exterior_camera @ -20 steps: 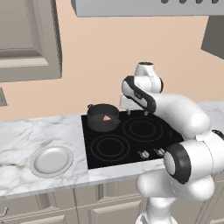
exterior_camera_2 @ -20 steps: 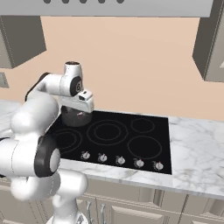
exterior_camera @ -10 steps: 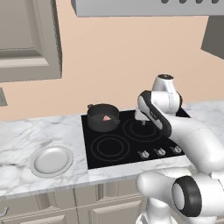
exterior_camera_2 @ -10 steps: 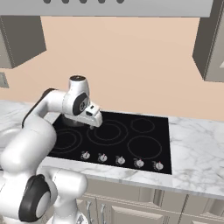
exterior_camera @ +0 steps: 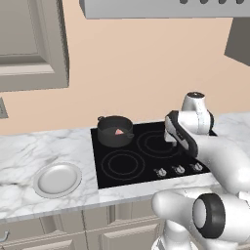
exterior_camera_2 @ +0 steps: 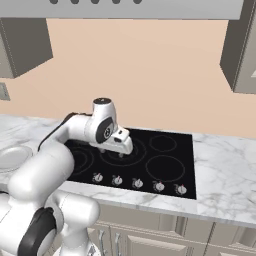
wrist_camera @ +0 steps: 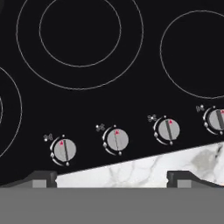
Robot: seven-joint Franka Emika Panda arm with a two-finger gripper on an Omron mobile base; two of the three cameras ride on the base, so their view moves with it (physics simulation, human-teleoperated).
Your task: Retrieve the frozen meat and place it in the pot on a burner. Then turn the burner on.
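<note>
- Small flat pinkish-red frozen meat slab [exterior_camera: 118, 131] inside squat dark grey metal pot [exterior_camera: 114, 131] on black glass cooktop [exterior_camera: 146, 156].
- Two-finger gripper [wrist_camera: 112, 178] above round silver knobs [wrist_camera: 116, 140], jaws apart, empty.

arm [exterior_camera_2: 60, 150]: glossy white rounded links; dark joint rings; dark cable

A kitchen: a black stove [exterior_camera: 146, 156] with knobs [wrist_camera: 117, 140] set in a marble surface [exterior_camera: 44, 151], cabinets [exterior_camera: 29, 44] and hood [exterior_camera_2: 140, 7] above.
</note>
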